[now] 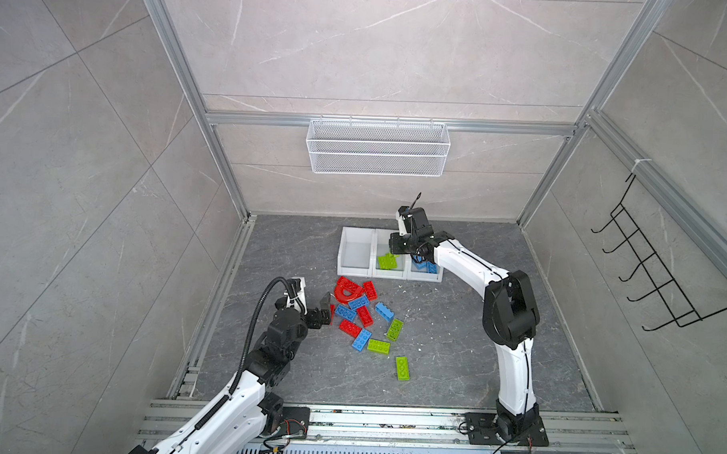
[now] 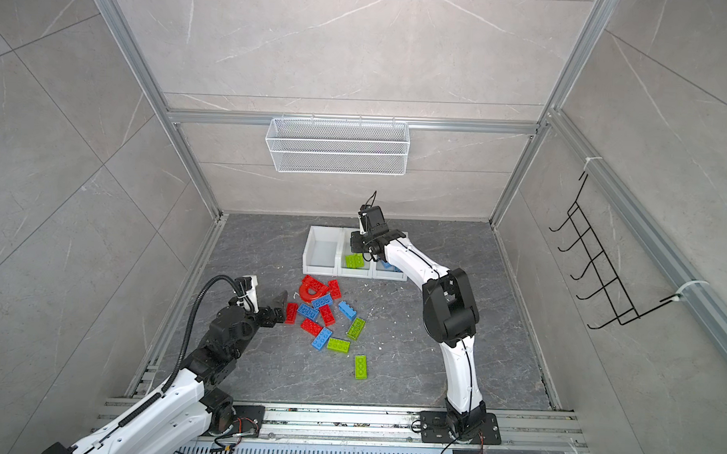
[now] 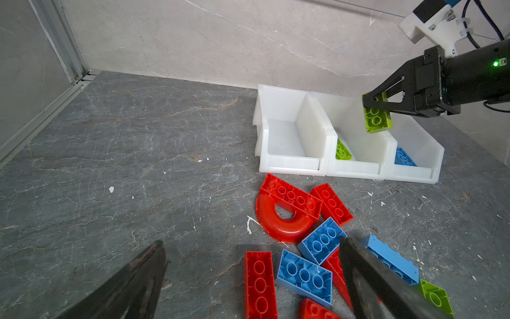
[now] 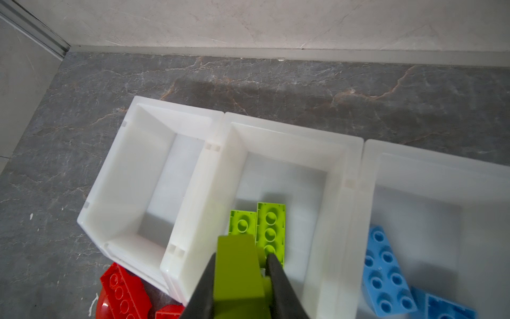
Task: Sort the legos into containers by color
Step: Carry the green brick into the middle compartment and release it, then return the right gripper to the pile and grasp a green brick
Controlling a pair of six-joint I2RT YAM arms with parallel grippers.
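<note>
The right hand (image 4: 242, 256) clamps a green lego (image 4: 237, 276) over the middle container (image 4: 287, 131), half hiding two binned legos (image 4: 270, 226). At nine o'clock of the loose pile (image 1: 363, 315), the left hand (image 3: 252, 243) gapes empty, one finger masking part of a red lego (image 3: 336, 270).

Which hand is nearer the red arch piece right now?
Left. The left hand hangs open just beside the red arch piece; the right hand is farther back, over the middle bin, shut on a green brick.
</note>
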